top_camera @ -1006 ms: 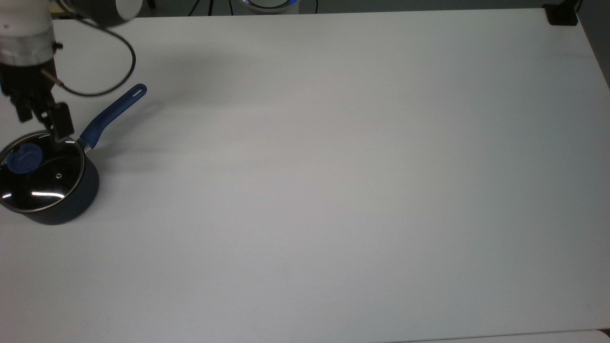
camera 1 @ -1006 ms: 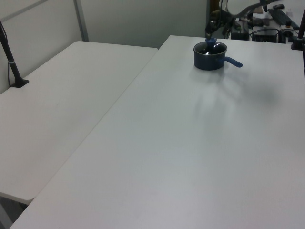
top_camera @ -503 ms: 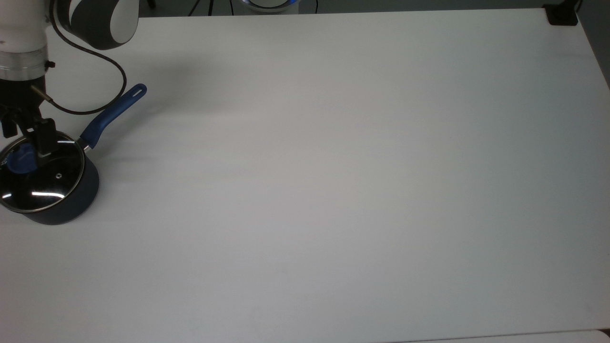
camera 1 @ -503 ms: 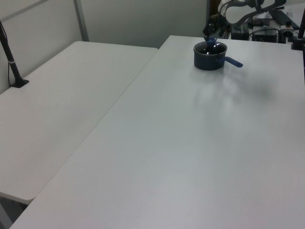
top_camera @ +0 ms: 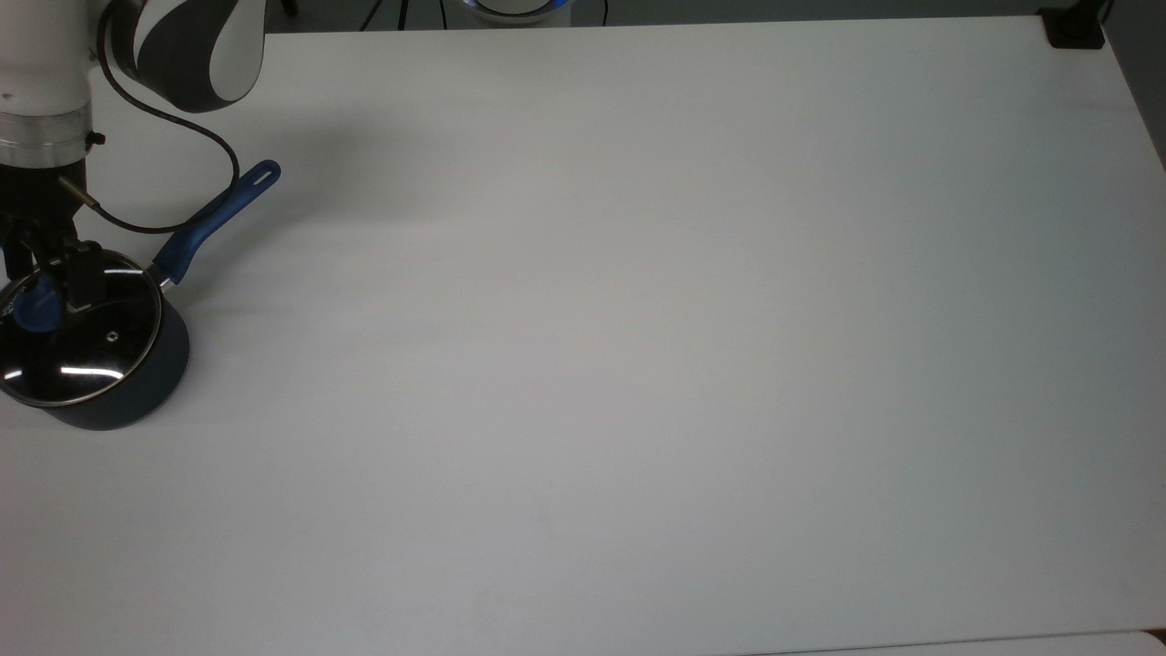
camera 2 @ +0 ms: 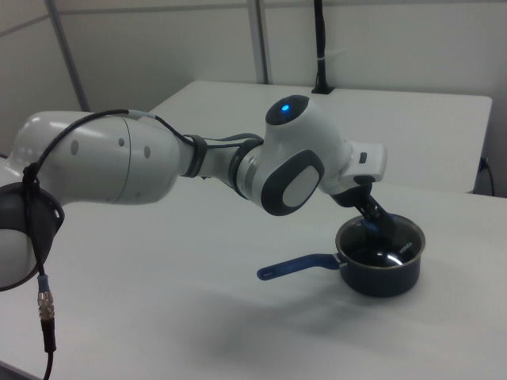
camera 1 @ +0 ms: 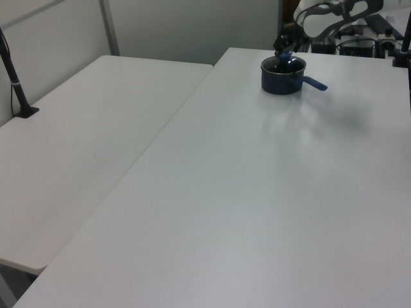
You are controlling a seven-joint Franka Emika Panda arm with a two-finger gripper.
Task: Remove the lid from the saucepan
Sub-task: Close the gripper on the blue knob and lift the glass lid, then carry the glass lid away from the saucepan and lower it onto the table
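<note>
Change: gripper (top_camera: 41, 278) has dropped from above the pan's rim onto the knob (top_camera: 35, 305), which now sits between its fingers.
Fingers: straddling the knob; whether clenched, I cannot tell.
Lid (top_camera: 77, 337): seated on the pan (top_camera: 137, 387), top view's far left.
Meaning: probably the grasp, lift not begun.
Around: handle (top_camera: 219, 219) and cable (top_camera: 173, 182) just beside; table (top_camera: 638, 319) obstructs nothing.

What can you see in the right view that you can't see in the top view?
The right view has the robot's big white arm with its blue light, and a second table behind. The top view has the lid's vent hole and the slot at the end of the pot's handle. Both have the dark pot with its lid on, and the gripper at the blue knob.
</note>
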